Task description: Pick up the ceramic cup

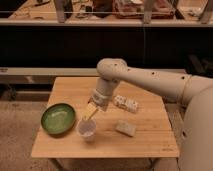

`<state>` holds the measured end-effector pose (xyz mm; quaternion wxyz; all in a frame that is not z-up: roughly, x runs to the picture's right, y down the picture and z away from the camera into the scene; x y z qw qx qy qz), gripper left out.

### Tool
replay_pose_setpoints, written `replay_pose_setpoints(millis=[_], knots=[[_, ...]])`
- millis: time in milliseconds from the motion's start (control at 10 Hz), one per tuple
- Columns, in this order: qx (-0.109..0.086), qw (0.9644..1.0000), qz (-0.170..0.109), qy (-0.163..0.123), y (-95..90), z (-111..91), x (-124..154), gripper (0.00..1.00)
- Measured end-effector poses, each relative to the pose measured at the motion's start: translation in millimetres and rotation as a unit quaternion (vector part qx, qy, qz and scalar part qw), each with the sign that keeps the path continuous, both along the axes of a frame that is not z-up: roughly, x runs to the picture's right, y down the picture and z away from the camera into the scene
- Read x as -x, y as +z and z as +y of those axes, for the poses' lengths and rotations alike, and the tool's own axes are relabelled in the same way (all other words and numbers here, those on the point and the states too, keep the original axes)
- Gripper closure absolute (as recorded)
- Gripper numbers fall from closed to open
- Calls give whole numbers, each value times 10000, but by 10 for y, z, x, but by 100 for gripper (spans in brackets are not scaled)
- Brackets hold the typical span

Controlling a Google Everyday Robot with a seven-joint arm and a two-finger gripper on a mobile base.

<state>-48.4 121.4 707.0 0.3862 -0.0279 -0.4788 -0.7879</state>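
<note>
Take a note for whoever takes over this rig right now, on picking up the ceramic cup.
The pincer hovers just above the far rim of the ceramic cup.
The ceramic cup stands upright near the front of the table, close beside the green bowl on its right.
Done: arm placed over the cup.
Left: take hold of the cup and lift it; it is not yet off the table.

**What's where on the table**

Ceramic cup [87, 129] sits near the table's [150, 144] front edge, with the bowl [58, 119] just left of it. Gripper [90, 113] hangs over the cup's back rim. Off to the right there's a block [125, 128], with a packet [126, 104] behind it.
</note>
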Motion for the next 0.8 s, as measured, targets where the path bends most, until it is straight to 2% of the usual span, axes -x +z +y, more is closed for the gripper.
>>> replay_pose_setpoints(millis=[200, 500, 700, 800], knots=[[132, 9996, 180, 192, 172, 104, 10, 20], [233, 9988, 255, 360, 301, 182, 11, 20], [188, 9990, 328, 255, 409, 278, -40, 20], [162, 9991, 340, 189, 460, 329, -48, 23]])
